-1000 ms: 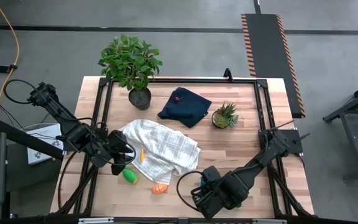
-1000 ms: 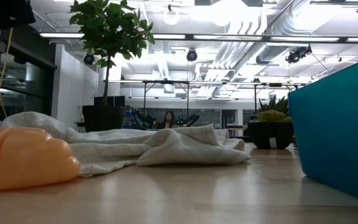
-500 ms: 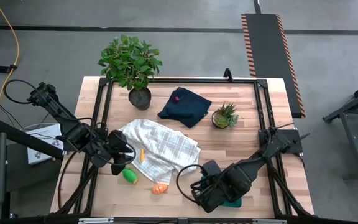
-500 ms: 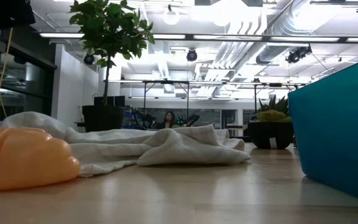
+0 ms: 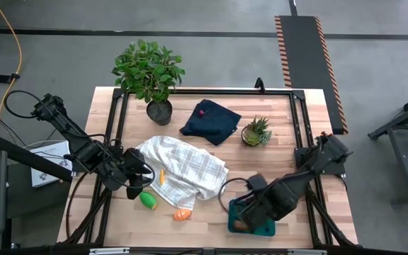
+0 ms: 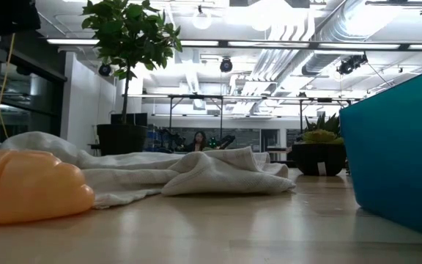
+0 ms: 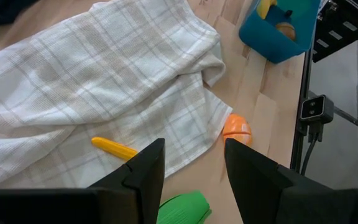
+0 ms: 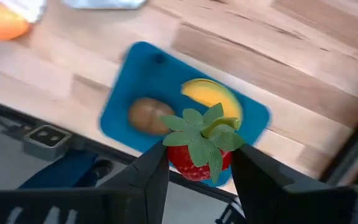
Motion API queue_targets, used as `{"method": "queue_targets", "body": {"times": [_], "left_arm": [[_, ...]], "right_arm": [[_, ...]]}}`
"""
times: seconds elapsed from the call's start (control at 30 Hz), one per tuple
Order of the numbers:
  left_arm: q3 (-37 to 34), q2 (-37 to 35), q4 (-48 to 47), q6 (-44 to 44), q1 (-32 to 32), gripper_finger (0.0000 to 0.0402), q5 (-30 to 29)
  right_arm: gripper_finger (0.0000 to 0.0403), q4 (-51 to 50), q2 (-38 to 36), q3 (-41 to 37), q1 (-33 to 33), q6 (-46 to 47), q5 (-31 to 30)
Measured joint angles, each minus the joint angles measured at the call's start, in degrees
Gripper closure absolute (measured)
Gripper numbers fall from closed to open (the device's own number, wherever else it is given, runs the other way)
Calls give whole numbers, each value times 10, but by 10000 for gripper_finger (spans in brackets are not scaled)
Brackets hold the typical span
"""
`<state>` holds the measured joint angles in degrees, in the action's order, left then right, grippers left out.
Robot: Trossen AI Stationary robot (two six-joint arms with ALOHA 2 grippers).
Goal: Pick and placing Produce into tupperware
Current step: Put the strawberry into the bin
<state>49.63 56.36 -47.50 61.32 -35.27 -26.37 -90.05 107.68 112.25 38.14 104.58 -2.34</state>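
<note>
While my right gripper [image 8: 197, 163] is pinching a red strawberry [image 8: 199, 147] above the teal tupperware [image 8: 129, 81] at the table's front edge, holding a banana [image 8: 211, 98] and brown fruit [image 8: 148, 116], my left gripper [image 7: 192, 163] is hanging spread and empty over the checked towel [image 7: 98, 81].

Teal tupperware [image 8: 129, 81]; red strawberry [image 8: 199, 160]; white checked towel [image 5: 183, 168].

Produce: one banana [image 8: 213, 97], one brown round piece [image 8: 146, 116], one strawberry [image 8: 199, 151], one green piece [image 5: 148, 200], two orange pieces [image 5: 182, 214]. Containers: one tupperware [image 5: 252, 224]. Potted plants: two.
</note>
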Motion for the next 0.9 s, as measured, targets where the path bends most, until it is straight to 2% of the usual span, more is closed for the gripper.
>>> {"method": "queue_targets", "body": {"times": [0.2,0.5,0.9], "left_arm": [[0,0,-7,0,0,245,0],[0,0,-7,0,0,245,-1],[0,0,-5,7,0,245,-2]], "right_arm": [[258,6,-44,-67,17,46,4],[258,67,-47,-128,24,46,19],[258,102,-47,-146,24,38,19]]}}
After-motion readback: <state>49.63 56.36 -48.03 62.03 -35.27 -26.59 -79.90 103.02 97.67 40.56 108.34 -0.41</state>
